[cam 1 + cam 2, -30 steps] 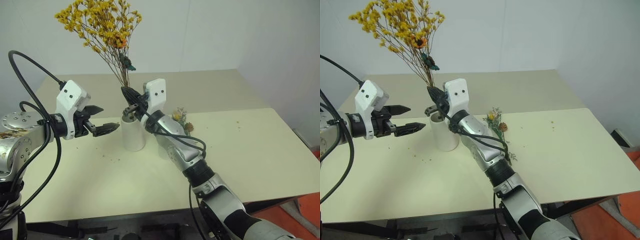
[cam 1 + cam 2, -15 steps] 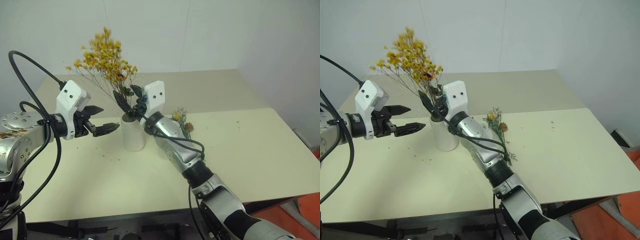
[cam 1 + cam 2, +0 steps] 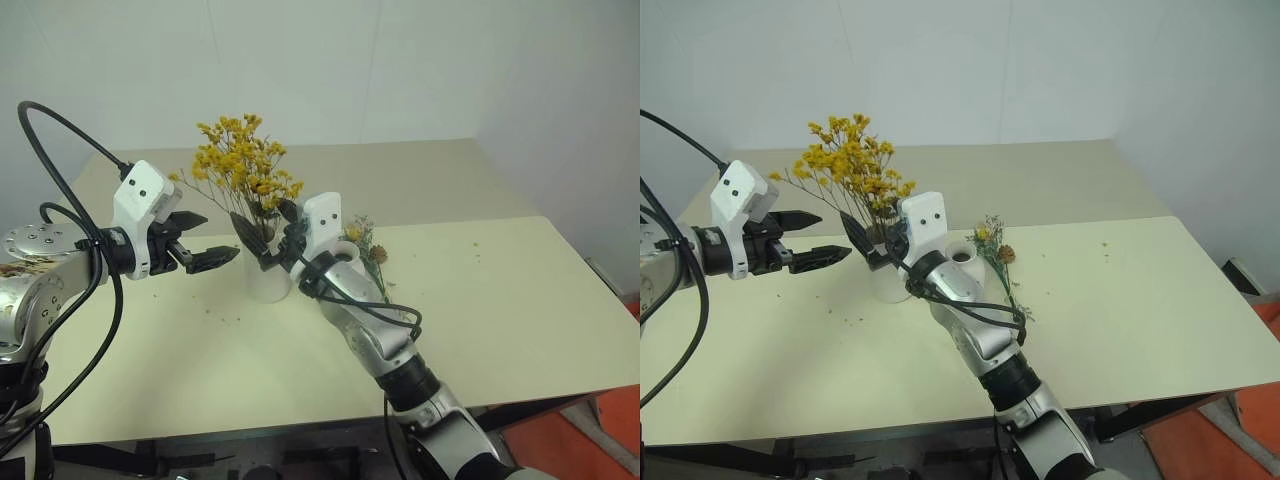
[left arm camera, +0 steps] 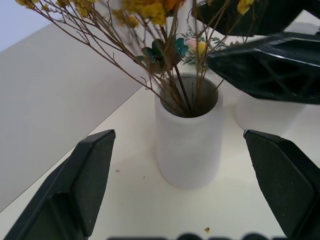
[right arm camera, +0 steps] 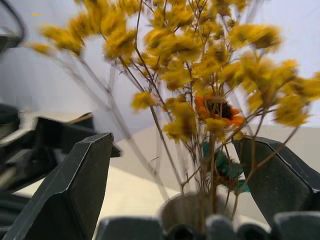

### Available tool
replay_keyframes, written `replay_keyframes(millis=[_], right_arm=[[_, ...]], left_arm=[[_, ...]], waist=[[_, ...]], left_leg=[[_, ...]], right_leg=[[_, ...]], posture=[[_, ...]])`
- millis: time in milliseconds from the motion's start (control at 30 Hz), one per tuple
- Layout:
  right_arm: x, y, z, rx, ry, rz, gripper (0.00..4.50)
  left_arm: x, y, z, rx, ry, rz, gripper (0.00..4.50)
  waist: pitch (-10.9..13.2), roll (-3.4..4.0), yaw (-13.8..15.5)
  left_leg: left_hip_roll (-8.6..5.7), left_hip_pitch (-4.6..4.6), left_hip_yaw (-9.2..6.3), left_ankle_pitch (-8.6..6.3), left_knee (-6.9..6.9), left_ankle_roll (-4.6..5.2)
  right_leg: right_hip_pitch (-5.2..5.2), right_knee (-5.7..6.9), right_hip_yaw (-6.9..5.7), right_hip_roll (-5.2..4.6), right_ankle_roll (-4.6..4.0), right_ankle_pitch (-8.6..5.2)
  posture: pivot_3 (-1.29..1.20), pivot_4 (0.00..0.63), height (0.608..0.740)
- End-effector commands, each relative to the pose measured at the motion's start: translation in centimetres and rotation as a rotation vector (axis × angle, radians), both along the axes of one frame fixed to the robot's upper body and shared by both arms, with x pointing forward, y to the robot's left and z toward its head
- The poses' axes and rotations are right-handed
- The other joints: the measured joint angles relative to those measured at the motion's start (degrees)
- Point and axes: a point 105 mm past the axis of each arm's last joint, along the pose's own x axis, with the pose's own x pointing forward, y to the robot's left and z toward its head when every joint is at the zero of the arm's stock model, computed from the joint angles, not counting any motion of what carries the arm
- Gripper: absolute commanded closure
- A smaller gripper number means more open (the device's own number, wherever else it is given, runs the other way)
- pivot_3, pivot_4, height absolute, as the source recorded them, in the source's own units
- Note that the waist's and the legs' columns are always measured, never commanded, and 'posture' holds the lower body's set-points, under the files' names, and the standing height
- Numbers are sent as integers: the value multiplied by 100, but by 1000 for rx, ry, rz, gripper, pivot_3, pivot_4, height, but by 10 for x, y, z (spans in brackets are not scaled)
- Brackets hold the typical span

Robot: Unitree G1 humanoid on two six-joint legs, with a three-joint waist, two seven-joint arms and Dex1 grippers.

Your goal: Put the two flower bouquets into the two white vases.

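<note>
We see a pale cream table [image 3: 520, 300] with a second, duller beige table [image 3: 400, 175] set against its far edge, a seam running between them. Small brown crumbs [image 3: 225, 318] are scattered on the near top. Behind them stand plain white walls [image 3: 450, 70] meeting in a corner on the right. Orange-red floor [image 3: 600, 440] shows at the lower right. The light is soft and even.

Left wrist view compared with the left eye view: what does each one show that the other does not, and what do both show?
Left wrist view alone: the yellow bouquet's stems going down inside the tall vase's mouth.

Left eye view alone: the shorter vase's mouth.

Both: the tall vase with the yellow bouquet, the open right end effector beside it, and the second bouquet.
</note>
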Motion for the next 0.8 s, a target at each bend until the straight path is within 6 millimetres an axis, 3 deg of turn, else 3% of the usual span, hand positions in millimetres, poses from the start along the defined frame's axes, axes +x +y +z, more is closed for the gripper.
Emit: replay_keyframes(millis=[33, 400, 633, 800], right_arm=[[-12, -18, 19, -23, -55, 13, 37], [-9, -87, 22, -224, -4, 12, 37], [-11, -123, 15, -417, 44, 14, 37], [-12, -143, 28, -388, 64, -23, 37]], left_arm=[[-14, -5, 9, 32, -27, -60, 0], [-40, 0, 0, 77, 58, -132, 0], [-68, -34, 5, -20, 95, -395, 0], [-61, -54, 7, -57, 70, -454, 0]], waist=[[0, 0, 5], [0, -1, 15], [0, -3, 65], [1, -5, 88]], left_leg=[[-1, 0, 0, 0, 0, 0], [0, 6, 4, 0, 0, 0], [-1, 5, 6, 0, 0, 1], [0, 9, 7, 0, 0, 1]], right_leg=[[1, -1, 0, -1, 0, 0], [1, -16, 0, 0, -4, -6], [5, -24, 0, -2, -3, -7], [6, -21, 2, 1, -3, -7]], posture=[[0, 150, 740], [0, 150, 740], [0, 150, 740], [0, 150, 740]])
